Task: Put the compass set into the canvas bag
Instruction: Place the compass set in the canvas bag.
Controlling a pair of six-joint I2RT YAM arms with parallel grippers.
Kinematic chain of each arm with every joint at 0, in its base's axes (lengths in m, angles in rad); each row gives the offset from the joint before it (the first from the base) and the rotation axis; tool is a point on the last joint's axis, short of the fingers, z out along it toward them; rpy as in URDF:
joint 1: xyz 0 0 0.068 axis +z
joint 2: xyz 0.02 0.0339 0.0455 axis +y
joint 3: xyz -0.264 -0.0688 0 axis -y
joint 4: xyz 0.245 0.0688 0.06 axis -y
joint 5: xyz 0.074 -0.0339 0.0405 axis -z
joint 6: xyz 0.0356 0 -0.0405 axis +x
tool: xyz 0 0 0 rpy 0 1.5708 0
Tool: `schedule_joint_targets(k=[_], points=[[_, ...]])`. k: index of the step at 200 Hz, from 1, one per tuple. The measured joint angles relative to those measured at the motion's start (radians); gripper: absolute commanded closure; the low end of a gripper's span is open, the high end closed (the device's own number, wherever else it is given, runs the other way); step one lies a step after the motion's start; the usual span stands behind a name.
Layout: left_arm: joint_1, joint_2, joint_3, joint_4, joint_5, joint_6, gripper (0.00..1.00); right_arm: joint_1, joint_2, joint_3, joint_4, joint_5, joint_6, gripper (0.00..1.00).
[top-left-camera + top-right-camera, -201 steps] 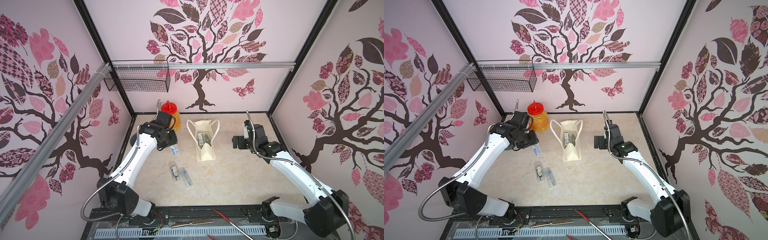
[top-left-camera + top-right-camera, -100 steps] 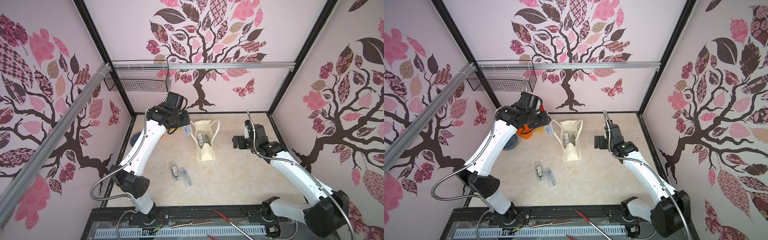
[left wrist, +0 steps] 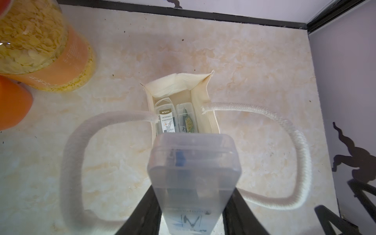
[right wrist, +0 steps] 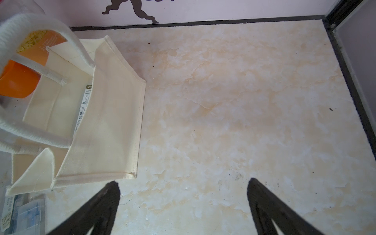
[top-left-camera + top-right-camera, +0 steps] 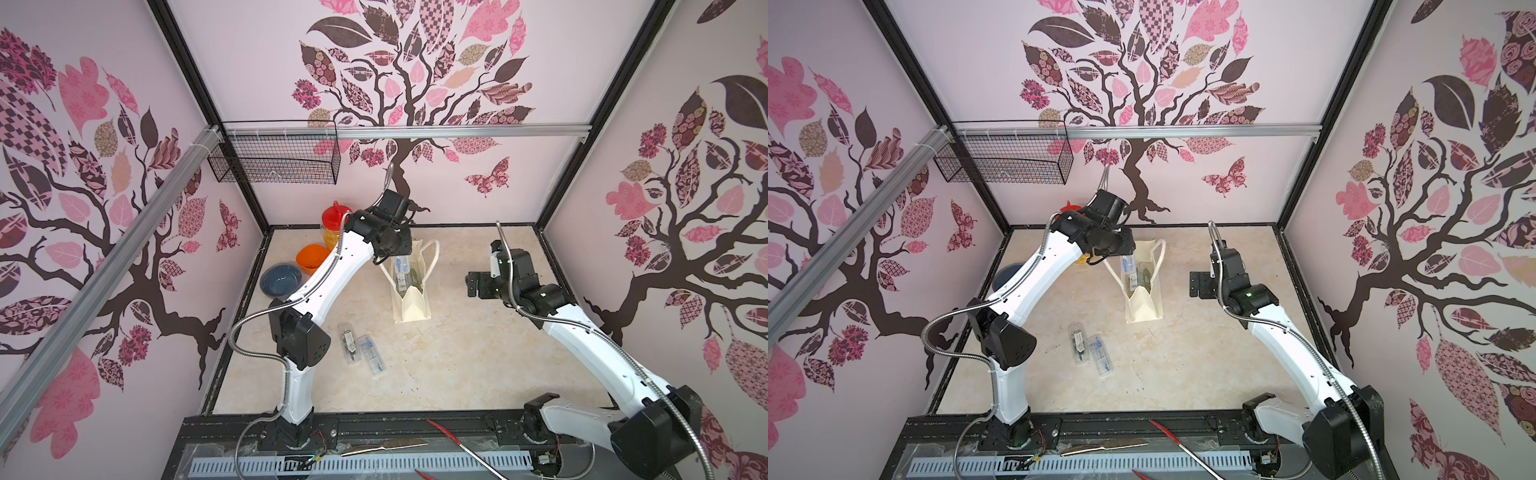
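The cream canvas bag (image 5: 411, 305) (image 5: 1144, 309) stands upright and open mid-table, its handles splayed to both sides. My left gripper (image 3: 193, 195) (image 5: 395, 249) is shut on a clear plastic compass set (image 3: 194, 173) (image 5: 401, 266) and holds it end-down right above the bag's mouth (image 3: 177, 83). Two more compass sets (image 3: 165, 120) (image 3: 187, 118) lie inside the bag. Another two compass sets (image 5: 348, 343) (image 5: 371, 353) lie side by side on the table in front of the bag. My right gripper (image 4: 183, 189) (image 5: 473, 282) hovers open and empty to the right of the bag (image 4: 105, 114).
A red-lidded jar (image 5: 332, 224), an orange bowl (image 5: 311, 256) and a blue bowl (image 5: 281, 279) stand at the back left, close to my left arm. A wire basket (image 5: 274, 160) hangs on the rail above. A knife (image 5: 384, 446) lies on the front frame.
My left arm has risen from the table near the jar and swung right, carrying the compass set over the bag's opening. The right arm has not moved.
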Motion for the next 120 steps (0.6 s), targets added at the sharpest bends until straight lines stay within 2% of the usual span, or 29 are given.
schedule_joint_targets(k=[53,120], points=[[-0.029,0.085,0.005,0.029,-0.055,0.032,0.55,0.0,-0.002,-0.015,-0.002,-0.006,0.002,0.0],[-0.028,0.163,0.014,0.025,-0.053,0.023,0.55,0.0,-0.002,-0.021,-0.002,-0.014,0.002,0.0]])
